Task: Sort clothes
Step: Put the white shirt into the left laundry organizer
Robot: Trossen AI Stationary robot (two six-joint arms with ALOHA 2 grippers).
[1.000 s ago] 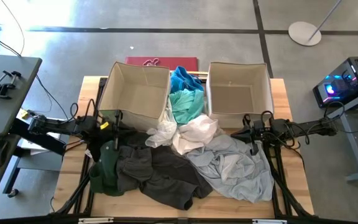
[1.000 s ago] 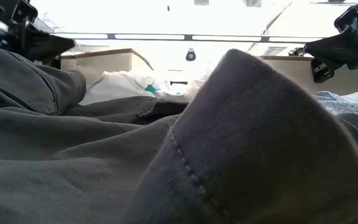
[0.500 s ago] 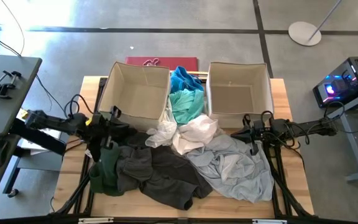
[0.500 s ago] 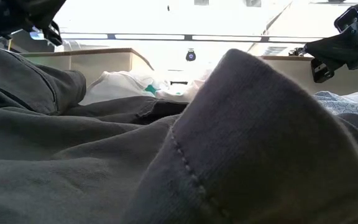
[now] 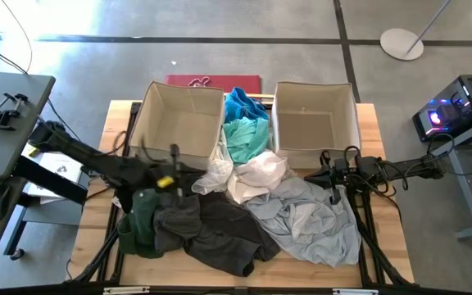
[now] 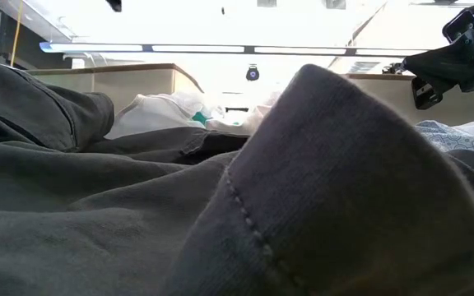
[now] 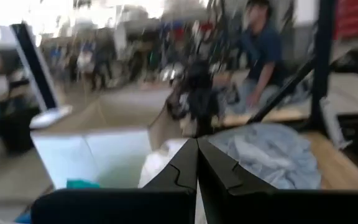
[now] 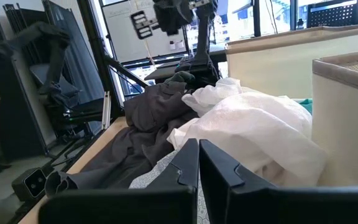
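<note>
The clothes (image 5: 244,205) lay heaped on the worktop (image 5: 383,238), some wedged between two bins (image 5: 179,123) that held nothing; no writing could be read. The left gripper (image 5: 188,170) hovered over the heap and the right gripper (image 5: 311,174) by the right bin, fingers (image 8: 188,165) pressed closed on nothing.

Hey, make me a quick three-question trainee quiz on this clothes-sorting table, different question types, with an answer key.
1. True or false: both beige bins hold clothes.
2. Which garment lies nearest the right gripper? A. pale grey garment B. dark green garment C. bright blue garment
3. Fill in: the left gripper is over the near wall of the ____ bin.

Key
1. False: both look empty; the clothes lie between and in front of them.
2. A
3. left
</note>
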